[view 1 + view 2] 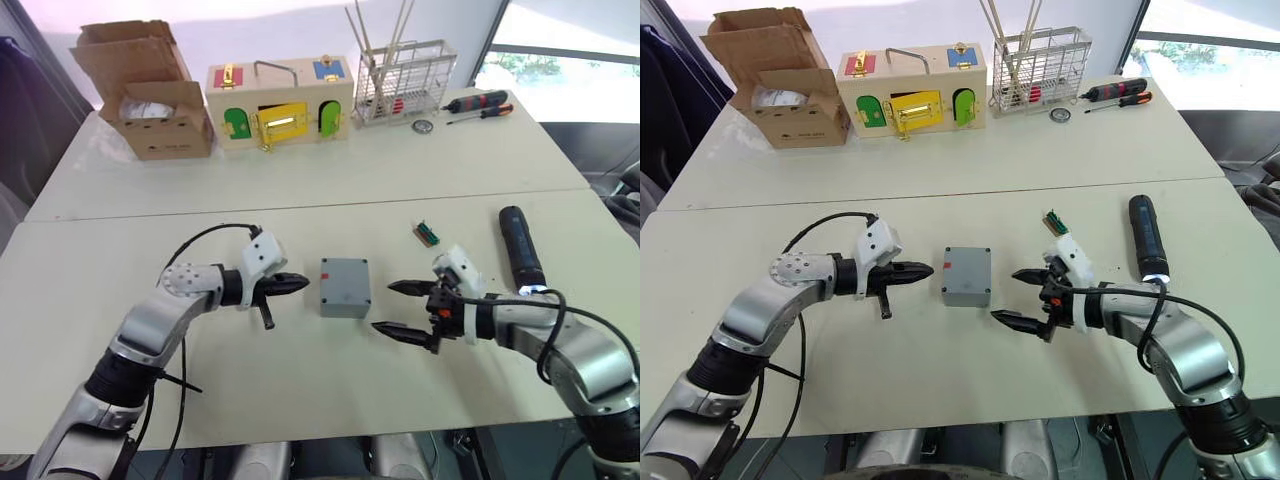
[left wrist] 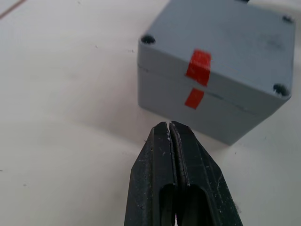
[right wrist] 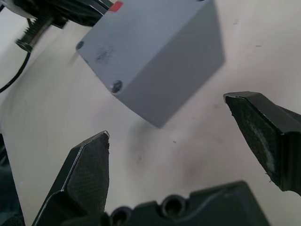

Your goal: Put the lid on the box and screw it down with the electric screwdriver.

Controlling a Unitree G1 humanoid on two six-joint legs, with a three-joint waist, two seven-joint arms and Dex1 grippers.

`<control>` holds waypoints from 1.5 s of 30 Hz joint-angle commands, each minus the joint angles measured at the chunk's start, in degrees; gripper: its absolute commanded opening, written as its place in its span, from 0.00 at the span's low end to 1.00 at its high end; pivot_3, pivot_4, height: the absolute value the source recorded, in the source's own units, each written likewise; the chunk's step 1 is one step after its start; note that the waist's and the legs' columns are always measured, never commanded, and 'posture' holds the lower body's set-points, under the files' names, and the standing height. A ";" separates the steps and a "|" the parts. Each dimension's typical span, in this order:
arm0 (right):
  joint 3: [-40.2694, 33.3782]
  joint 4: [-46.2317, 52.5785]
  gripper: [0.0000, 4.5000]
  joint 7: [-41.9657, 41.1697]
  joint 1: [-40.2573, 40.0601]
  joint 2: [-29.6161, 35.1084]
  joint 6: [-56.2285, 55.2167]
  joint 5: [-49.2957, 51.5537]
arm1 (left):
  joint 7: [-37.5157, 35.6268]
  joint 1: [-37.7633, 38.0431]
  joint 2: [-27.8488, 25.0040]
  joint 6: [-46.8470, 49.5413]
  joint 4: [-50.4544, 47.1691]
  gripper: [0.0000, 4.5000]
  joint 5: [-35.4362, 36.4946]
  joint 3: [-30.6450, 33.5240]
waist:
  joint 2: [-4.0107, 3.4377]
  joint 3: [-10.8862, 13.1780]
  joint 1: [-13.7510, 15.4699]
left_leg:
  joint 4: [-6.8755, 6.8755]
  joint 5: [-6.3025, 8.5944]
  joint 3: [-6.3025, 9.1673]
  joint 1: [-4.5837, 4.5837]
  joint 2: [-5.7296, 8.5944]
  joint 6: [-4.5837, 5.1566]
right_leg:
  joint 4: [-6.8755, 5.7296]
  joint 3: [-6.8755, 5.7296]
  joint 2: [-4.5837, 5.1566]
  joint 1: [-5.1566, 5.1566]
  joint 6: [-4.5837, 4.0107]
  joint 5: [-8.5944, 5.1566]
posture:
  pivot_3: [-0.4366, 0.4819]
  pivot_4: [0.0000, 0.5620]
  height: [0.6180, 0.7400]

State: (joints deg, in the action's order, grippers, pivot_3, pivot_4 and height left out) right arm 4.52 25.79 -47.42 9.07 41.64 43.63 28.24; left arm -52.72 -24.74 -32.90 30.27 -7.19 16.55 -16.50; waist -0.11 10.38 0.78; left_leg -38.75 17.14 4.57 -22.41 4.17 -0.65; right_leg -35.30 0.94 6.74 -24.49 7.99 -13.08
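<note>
From my head, the box (image 1: pixel 345 287) sits on the tabletop (image 1: pixel 300 370) between my two pincers, with the lid (image 1: pixel 967 268) already resting on top. My left pincer (image 1: pixel 296 284) points at its red-marked side, fingers pressed together and holding nothing. My right pincer (image 1: pixel 400 309) hovers on the opposite side, fingers spread wide and empty. The electric screwdriver (image 1: pixel 521 247) lies flat beyond my right pincer, untouched. Farther off, a cardboard box (image 1: pixel 150 92) stands open with something pale inside, perhaps a bag; a wire basket (image 1: pixel 402 84) holds thin sticks.

From my left wrist, my closed fingers (image 2: pixel 176 183) stop just short of the box's wall, near the red tape.

From my right wrist, my spread fingers (image 3: pixel 87 172) frame the box's corner, not touching.
</note>
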 commanded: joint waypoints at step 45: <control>4.99 -2.88 1.00 -4.86 7.05 1.55 -4.10 -5.47 | 2.96 4.22 7.06 1.41 -2.26 0.00 -1.36 2.06 | 0.07 -0.05 -0.05 | -0.26 0.10 -0.05 -0.03 -0.01 0.15 | -0.05 0.00 0.02 0.05 0.02 0.00 | 0.48 0.27 1.00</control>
State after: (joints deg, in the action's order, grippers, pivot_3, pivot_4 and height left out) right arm 11.19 19.58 -53.27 16.15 44.02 38.03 20.67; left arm -50.99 -19.33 -26.46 33.97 -9.60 15.60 -15.02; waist -0.04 10.33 0.73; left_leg -39.02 17.23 4.52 -22.45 4.16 -0.50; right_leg -35.35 0.95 6.77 -24.44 8.01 -13.08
